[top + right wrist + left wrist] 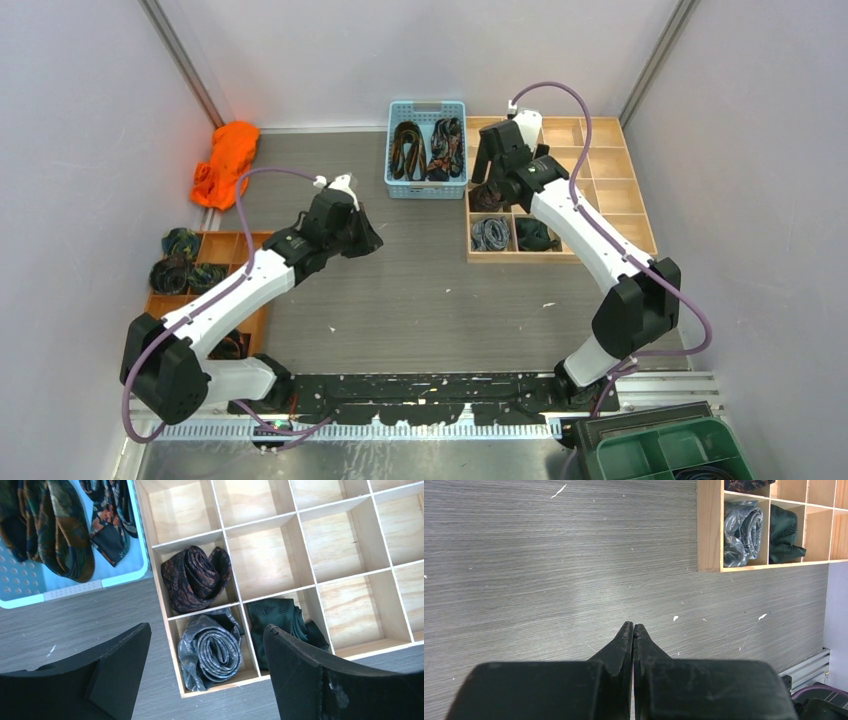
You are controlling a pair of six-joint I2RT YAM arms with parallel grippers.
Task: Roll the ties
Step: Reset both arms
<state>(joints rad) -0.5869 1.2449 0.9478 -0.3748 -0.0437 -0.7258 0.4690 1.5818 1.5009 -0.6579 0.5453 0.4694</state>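
Right gripper point(206, 630): jaws spread, above maroon coil point(195, 577), grey coil point(212, 652) and green coil point(280, 617) in wooden tray point(265, 560), far right.
Left gripper point(633, 627): jaws pressed together over desk point(549, 555).
Unrolled ties point(55, 530): in blue basket point(75, 591).
Risk: descending jaws snag a coil and unroll it; loose ties tangle when lifted.

The tabletop point(524, 555) is matt grey laminate with a fine printed wood grain. At its far right corner, the compartment tray point(265, 555) is pale, bare, unvarnished plywood. The basket point(75, 587) is smooth light-blue plastic, perforated. The grey tie point(212, 650) is woven cloth with a faint sheen. The maroon tie point(192, 577) and green tie point(277, 615) look duller. The right gripper point(206, 629) has matt black plastic fingers point(300, 680), scuffed whitish.
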